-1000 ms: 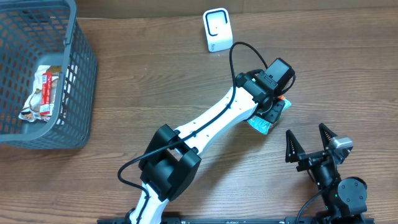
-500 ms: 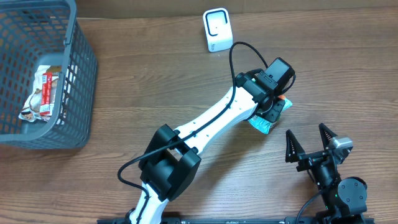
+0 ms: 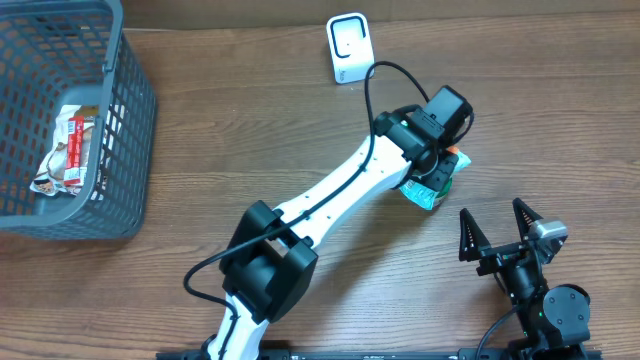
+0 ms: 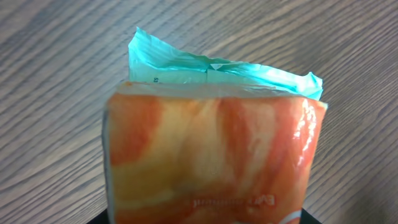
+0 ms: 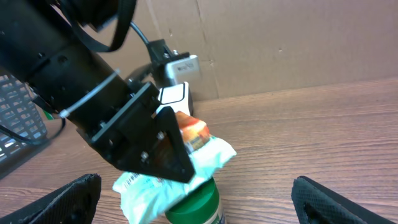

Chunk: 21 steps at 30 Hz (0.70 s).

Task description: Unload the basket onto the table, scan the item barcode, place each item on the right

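Nearest, the right end effector (image 3: 492,210) is held wide open and empty above the worktop (image 3: 250,130). Beyond it, the orange-and-teal packet (image 4: 211,155) is gripped by the left end effector (image 3: 438,177), whose fingers are partly closed around it. Farthest back, the white scanner (image 3: 349,48) is seen upright, well apart.

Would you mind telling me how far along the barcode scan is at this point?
Done: the left gripper is at the packet. In hand: taking hold of it; whether the grip is closed I cannot tell. Left: carrying the packet to the white scanner at the far edge and showing its barcode. The right gripper stands open.
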{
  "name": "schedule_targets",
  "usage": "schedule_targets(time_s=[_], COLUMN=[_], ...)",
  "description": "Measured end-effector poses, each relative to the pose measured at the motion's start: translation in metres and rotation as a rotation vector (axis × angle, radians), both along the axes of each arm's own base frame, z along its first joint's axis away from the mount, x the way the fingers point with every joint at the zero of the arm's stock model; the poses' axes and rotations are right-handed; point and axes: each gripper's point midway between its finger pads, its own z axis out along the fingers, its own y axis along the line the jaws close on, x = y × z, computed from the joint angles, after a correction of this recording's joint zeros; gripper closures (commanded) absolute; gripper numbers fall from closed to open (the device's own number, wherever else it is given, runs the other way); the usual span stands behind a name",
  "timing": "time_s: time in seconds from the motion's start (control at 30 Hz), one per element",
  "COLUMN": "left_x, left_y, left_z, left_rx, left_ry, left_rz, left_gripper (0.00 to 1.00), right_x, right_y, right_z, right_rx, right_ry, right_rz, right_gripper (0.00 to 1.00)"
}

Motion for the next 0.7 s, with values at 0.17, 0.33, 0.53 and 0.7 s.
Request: schedule_targets(time_s=[0.17, 0.33, 0.53, 0.7], left_x=[0.01, 0.02, 0.02, 0.015], left_y=[0.014, 0.031, 0.051, 0.074], left_z=[0.012, 0.018, 0.013, 0.007], left_rx=[-0.012, -0.016, 0.047, 0.149], left_ry=[-0.009, 0.001, 0.023, 0.038], left_rz=[0.034, 0.074, 0.109, 0.17], left_gripper=[0.61, 0.6, 0.59, 0.58], right_x=[0.0, 0.0, 0.0, 0.0], right_y=[0.0, 0.0, 0.0, 0.0], right_z=[0.0, 0.0, 0.0, 0.0], right_rx=[0.0, 0.0, 0.0, 0.001], right_ry=[-0.001, 0.0, -0.001, -0.001], right_rz=[0.0, 0.0, 0.0, 0.0], right_gripper=[0.0, 0.0, 0.0, 0.0])
